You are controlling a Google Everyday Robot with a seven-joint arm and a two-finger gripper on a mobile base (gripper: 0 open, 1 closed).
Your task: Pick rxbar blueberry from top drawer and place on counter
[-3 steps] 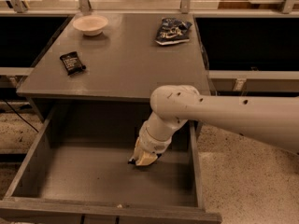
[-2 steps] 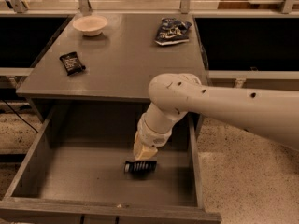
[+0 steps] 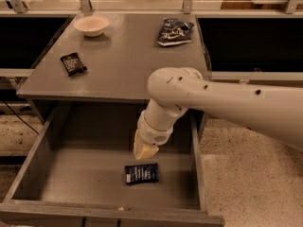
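The rxbar blueberry [image 3: 141,173], a dark navy bar with white text, lies flat on the grey floor of the open top drawer [image 3: 71,178], right of its middle and near the front. My gripper [image 3: 144,150] hangs at the end of the white arm, just above and behind the bar, apart from it. The grey counter [image 3: 123,65] lies above and behind the drawer. The arm hides part of the counter's front right edge and the drawer's back right corner.
On the counter stand a white bowl [image 3: 91,25] at the back left, a black packet [image 3: 73,63] at the left and a blue-and-white snack bag [image 3: 174,31] at the back right. Black recessed bins [image 3: 251,41] flank the counter. The drawer's right wall [image 3: 198,174] is about a bar's length from the bar.
My gripper has lifted from down on the drawer floor to above it. The bar, first hidden under the gripper, now lies in plain view on the drawer floor.
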